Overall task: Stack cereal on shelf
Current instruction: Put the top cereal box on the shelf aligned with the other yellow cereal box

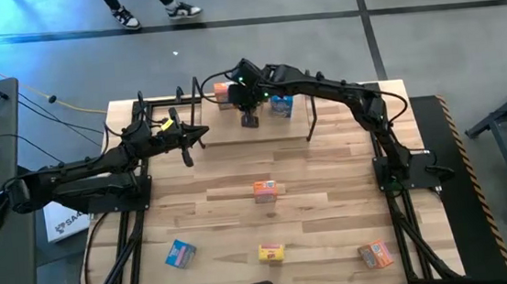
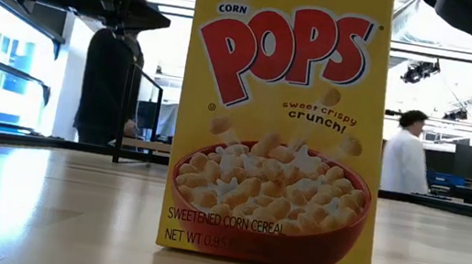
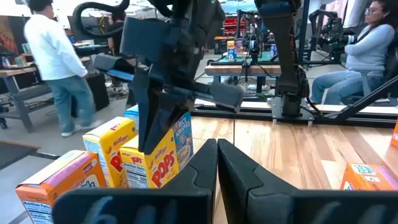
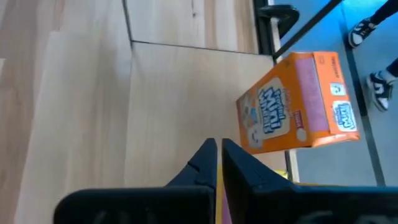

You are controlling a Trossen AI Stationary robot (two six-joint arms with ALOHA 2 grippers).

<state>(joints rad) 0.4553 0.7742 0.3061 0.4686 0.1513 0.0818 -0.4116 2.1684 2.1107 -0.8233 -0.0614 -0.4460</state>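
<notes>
The shelf (image 1: pixel 221 134), a light board with black wire uprights, stands at the table's far middle. On it stand an orange cereal box (image 1: pixel 222 91), a blue one (image 1: pixel 281 105) and two yellow ones (image 3: pixel 152 167), which show in the left wrist view. My right gripper (image 1: pixel 250 118) is shut and points down over the shelf, right beside the nearer yellow box; a yellow strip (image 4: pixel 219 183) shows through the slit between its fingers. My left gripper (image 1: pixel 196 136) is shut and empty at the shelf's left end. My right gripper stands with its shut fingers (image 3: pixel 149 134) pointing down right at the top of the nearer yellow box (image 3: pixel 155 163). I cannot tell whether they touch it, since the fingers themselves cover that spot.
More cereal boxes lie on the table: an orange one (image 1: pixel 264 190) in the middle, a blue one (image 1: pixel 179 253) near left, a yellow one (image 1: pixel 271 252) upright near the front edge, an orange one (image 1: pixel 375 255) near right. People are in the room behind.
</notes>
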